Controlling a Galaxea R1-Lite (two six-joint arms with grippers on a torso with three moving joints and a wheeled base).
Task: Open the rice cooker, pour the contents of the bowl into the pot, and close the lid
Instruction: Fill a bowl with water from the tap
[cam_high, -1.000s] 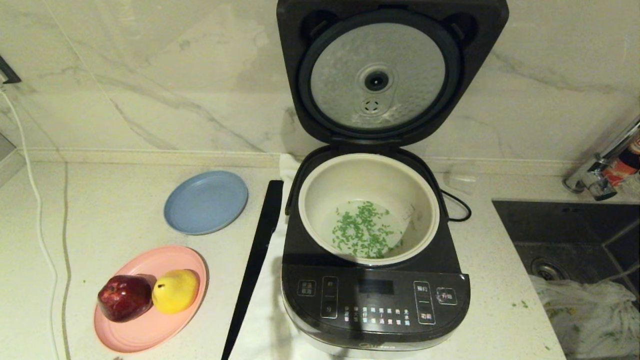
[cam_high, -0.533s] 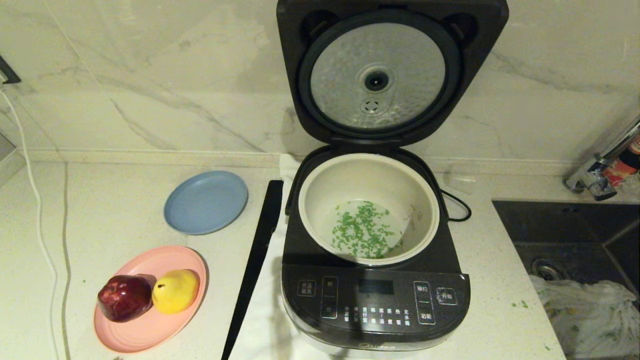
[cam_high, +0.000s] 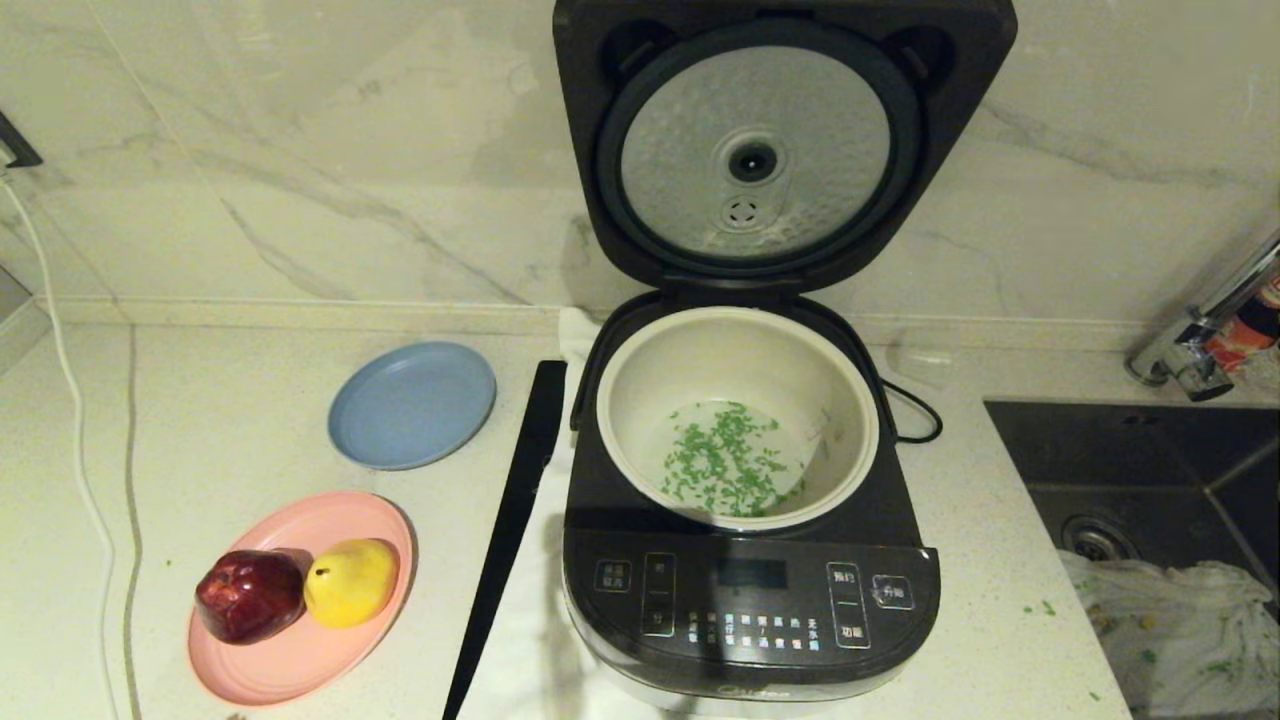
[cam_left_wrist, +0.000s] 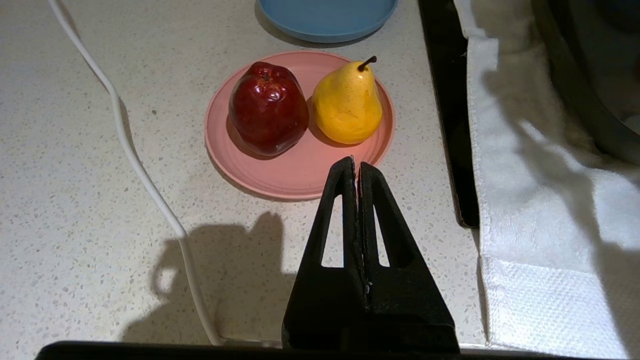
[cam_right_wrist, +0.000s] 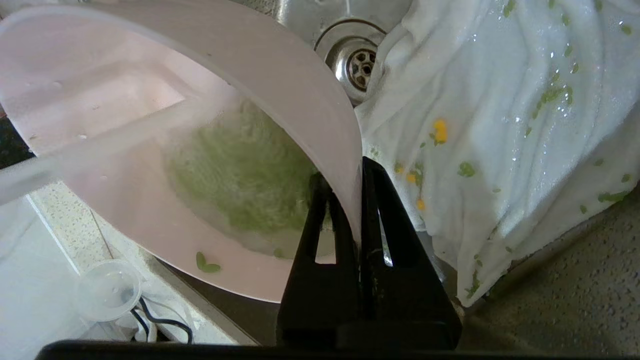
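Observation:
The rice cooker (cam_high: 750, 600) stands mid-counter with its lid (cam_high: 755, 150) swung fully up, the dimpled silver underside facing me. Its cream pot (cam_high: 740, 350) holds green bits (cam_high: 725, 460) in clear water. Neither arm shows in the head view. In the right wrist view my right gripper (cam_right_wrist: 347, 172) is shut on the rim of the pale pink bowl (cam_right_wrist: 125, 200), which is tilted over the sink. Blurred green contents (cam_right_wrist: 245, 180) with water lie in the bowl. My left gripper (cam_left_wrist: 356, 162) is shut and empty, low over the counter near the pink plate.
A pink plate (cam_high: 300, 660) carries a red apple (cam_high: 250, 595) and a yellow pear (cam_high: 350, 580); a blue plate (cam_high: 412, 403) lies behind it. A black strip (cam_high: 510, 530) and white towel (cam_left_wrist: 540, 200) flank the cooker's left. The sink (cam_high: 1150, 470) holds a speckled white cloth (cam_high: 1180, 630).
The cooker, pot and plates stay as they were. Only the folds of the white cloth in the sink shift slightly.

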